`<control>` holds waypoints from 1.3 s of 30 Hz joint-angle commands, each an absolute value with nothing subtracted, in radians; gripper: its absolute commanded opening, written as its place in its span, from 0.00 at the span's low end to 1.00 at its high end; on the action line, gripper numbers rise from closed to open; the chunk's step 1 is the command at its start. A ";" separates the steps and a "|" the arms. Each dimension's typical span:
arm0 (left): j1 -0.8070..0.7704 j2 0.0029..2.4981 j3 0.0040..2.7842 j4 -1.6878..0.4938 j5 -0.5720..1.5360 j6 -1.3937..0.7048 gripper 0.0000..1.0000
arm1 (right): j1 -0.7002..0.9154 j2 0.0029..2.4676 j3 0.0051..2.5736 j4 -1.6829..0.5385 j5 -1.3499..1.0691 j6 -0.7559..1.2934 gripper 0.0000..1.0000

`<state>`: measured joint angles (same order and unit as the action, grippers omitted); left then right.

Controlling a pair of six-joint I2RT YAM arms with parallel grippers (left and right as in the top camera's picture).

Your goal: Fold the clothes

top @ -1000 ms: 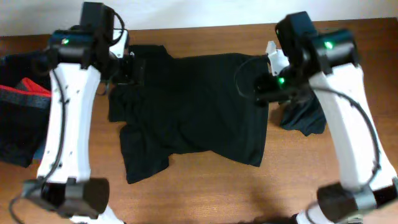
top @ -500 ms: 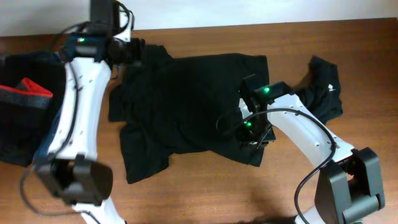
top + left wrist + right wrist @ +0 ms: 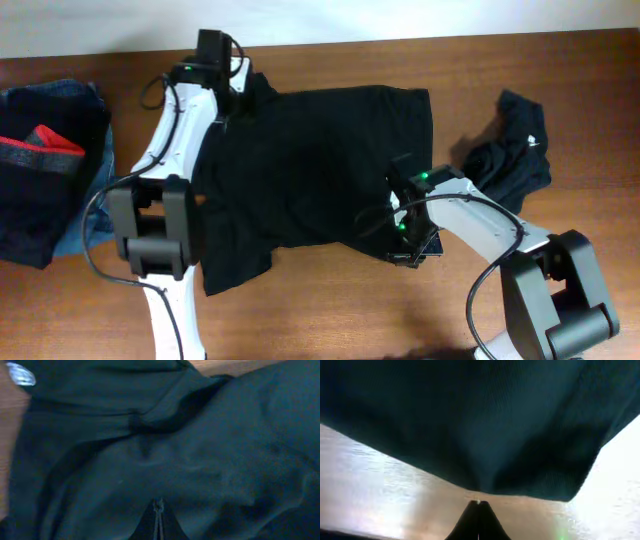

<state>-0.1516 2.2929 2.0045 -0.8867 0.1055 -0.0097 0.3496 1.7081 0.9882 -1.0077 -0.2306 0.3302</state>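
Observation:
The black T-shirt lies spread on the wooden table, collar end to the left. My left gripper is at its upper-left shoulder. In the left wrist view the gripper is shut, its tips over the dark T-shirt fabric, with a small white print at top left. My right gripper is at the lower-right hem corner. The right wrist view shows it shut just short of the hem, bare wood between. A second black garment lies crumpled at the right.
A pile at the left edge holds a blue denim garment and a black one with red and grey stripes. Bare wood runs along the front of the table. The white wall borders the back.
Both arms have come down from above towards the T-shirt. The left moved right to the shoulder, the right went to the hem corner, and both sets of jaws have closed.

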 commanded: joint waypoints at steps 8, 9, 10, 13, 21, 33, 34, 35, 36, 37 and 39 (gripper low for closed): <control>-0.168 2.410 1.998 -0.803 0.123 0.032 0.01 | 0.353 1.695 0.961 -0.874 -0.198 0.342 0.04; -0.168 2.423 1.998 -0.800 0.121 0.032 0.01 | 0.353 1.695 0.961 -0.866 -0.198 0.342 0.04; -0.168 2.434 1.998 -0.800 0.112 0.032 0.01 | 0.353 1.695 0.961 -0.862 -0.191 0.342 0.04; -0.168 2.454 1.998 -0.797 0.108 0.039 0.01 | 0.352 1.695 0.960 -0.861 -0.144 0.343 0.04; -0.168 2.497 1.998 -0.767 0.105 0.055 0.01 | 0.352 1.695 0.893 -0.812 -0.066 0.384 0.04; -0.167 2.541 1.998 -0.744 0.079 0.066 0.01 | 0.331 1.697 0.829 -0.789 -0.070 0.402 0.04; -0.167 2.557 1.998 -0.744 0.078 0.066 0.01 | 0.331 1.697 0.828 -0.793 -0.071 0.402 0.04; -0.167 2.574 1.998 -0.744 0.078 0.066 0.01 | 0.331 1.697 0.828 -0.798 -0.071 0.403 0.04; -0.167 2.586 1.998 -0.744 0.079 0.066 0.01 | 0.331 1.697 0.828 -0.802 -0.071 0.406 0.04; -0.167 2.592 1.998 -0.744 0.078 0.066 0.01 | 0.331 1.697 0.828 -0.805 -0.070 0.410 0.04; -0.167 2.616 1.998 -0.740 0.078 0.067 0.01 | 0.326 1.697 0.828 -0.810 -0.070 0.412 0.04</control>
